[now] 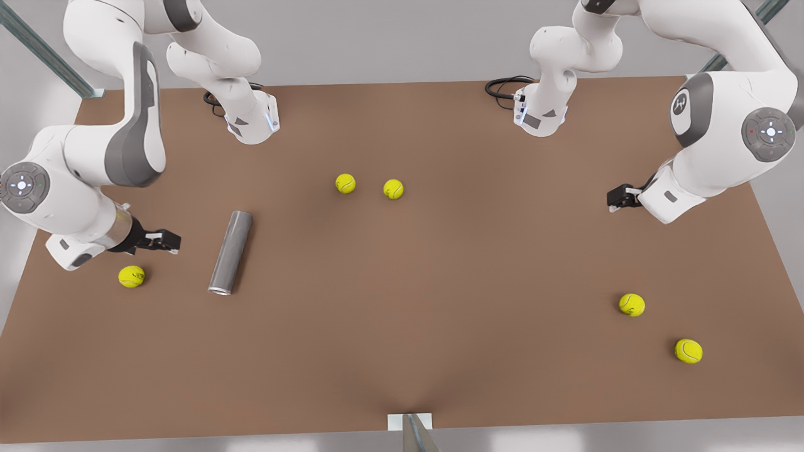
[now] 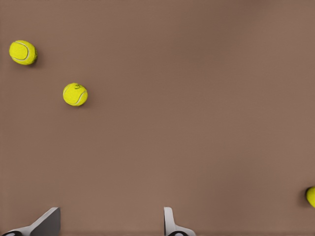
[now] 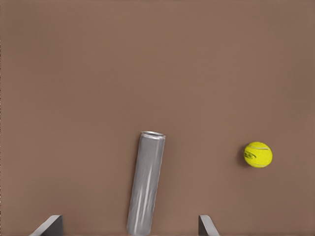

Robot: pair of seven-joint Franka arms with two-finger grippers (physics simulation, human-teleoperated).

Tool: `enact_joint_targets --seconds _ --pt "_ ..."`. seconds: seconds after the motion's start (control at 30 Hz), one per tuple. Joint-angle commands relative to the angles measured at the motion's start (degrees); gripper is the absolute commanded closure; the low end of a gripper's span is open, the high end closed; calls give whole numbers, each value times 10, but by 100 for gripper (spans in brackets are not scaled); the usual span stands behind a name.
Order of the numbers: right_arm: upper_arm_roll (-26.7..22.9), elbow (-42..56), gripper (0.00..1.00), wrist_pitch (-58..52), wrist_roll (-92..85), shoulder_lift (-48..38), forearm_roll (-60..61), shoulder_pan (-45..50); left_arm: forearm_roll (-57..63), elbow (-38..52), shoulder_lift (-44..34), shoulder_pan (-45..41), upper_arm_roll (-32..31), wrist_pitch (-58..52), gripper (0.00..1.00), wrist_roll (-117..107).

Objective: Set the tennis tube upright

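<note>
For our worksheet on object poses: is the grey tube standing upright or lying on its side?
Lying on its side. The tube rests lengthwise on the table, its silvery rim facing sideways rather than up.

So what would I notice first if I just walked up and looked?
Probably the grey tennis tube, lying flat on the brown table toward the front view's left. The right hand hovers open just beside it, with a tennis ball close by. The left hand waits open at the far side, near two more balls.
</note>
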Motion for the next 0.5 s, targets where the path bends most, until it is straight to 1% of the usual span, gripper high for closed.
enact_joint_targets --seconds 0.0,0.1,0.17,0.2,0.23,0.3,0.33,0.37,0.4,0.43,0.47 --pt "0 1 0 -1 -5 0 1 -1 1 0 0 0 0 0 0 0" --pt "1 -11 0 -6 -3 29 21 5 1 0 0 2 -5 0 0 0" --pt "2 -66 0 2 7 37 44 6 1 0 0 2 -5 -1 0 0" --pt "11 -119 0 3 22 27 46 8 2 0 1 2 -5 -1 0 0" --pt "22 -190 0 26 23 -27 45 8 1 0 1 2 -5 -1 0 0" --pt "33 -300 0 106 25 -81 45 8 1 0 1 2 -5 -1 0 0" --pt "39 -332 0 133 43 -93 45 8 1 0 1 2 -5 -1 0 0" --pt "42 -342 0 137 57 -93 45 8 1 0 1 2 -6 -1 0 0" --pt "42 -360 0 168 58 -91 42 4 1 0 2 2 -6 -1 0 0" --pt "42 -399 0 220 57 -91 42 1 1 0 4 2 -5 -1 0 0" --pt "42 -411 0 243 58 -90 42 -7 1 0 4 2 -6 -1 0 0"
